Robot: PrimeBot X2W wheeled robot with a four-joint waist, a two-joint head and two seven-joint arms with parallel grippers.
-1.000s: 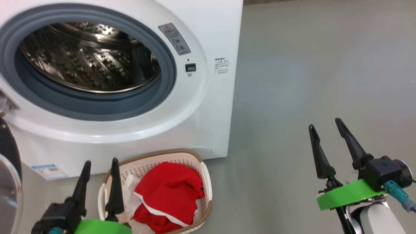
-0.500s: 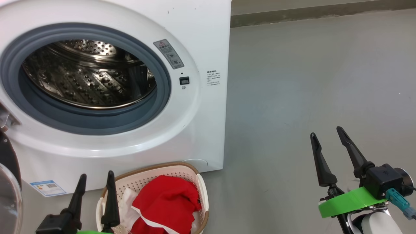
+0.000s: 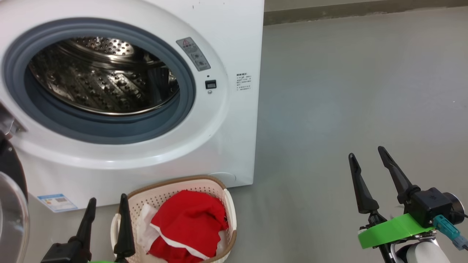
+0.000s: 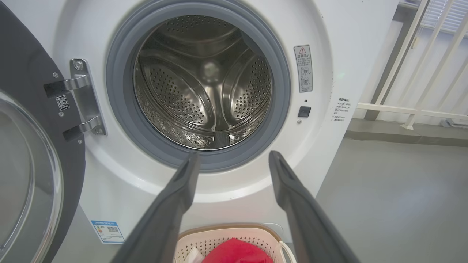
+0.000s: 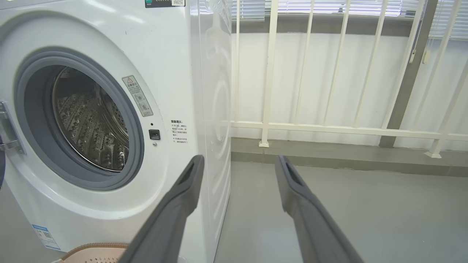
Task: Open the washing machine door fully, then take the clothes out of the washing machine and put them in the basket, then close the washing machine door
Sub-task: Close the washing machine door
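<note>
The white washing machine [image 3: 234, 44] stands with its door [image 4: 25, 175] swung wide to the left, black rim and glass bowl showing at the left edge [image 3: 11, 212]. Its steel drum [image 4: 204, 80] holds no clothes that I can see. The red clothes [image 3: 186, 226] with white trim lie in the cream basket [image 3: 231, 208] on the floor before the machine. My left gripper [image 3: 107, 202] is open, just left of the basket, holding nothing. My right gripper [image 3: 365, 151] is open over bare floor to the right, also holding nothing.
Grey floor [image 3: 347, 91] stretches to the right of the machine. A white railing [image 5: 329, 128] and a low kerb run along the back wall behind it. A blue energy label [image 3: 56, 201] sits low on the machine's front.
The head view has shifted, first up then slightly back down and right. Both grippers stay open and sit lower in the picture; the clothes remain in the basket.
</note>
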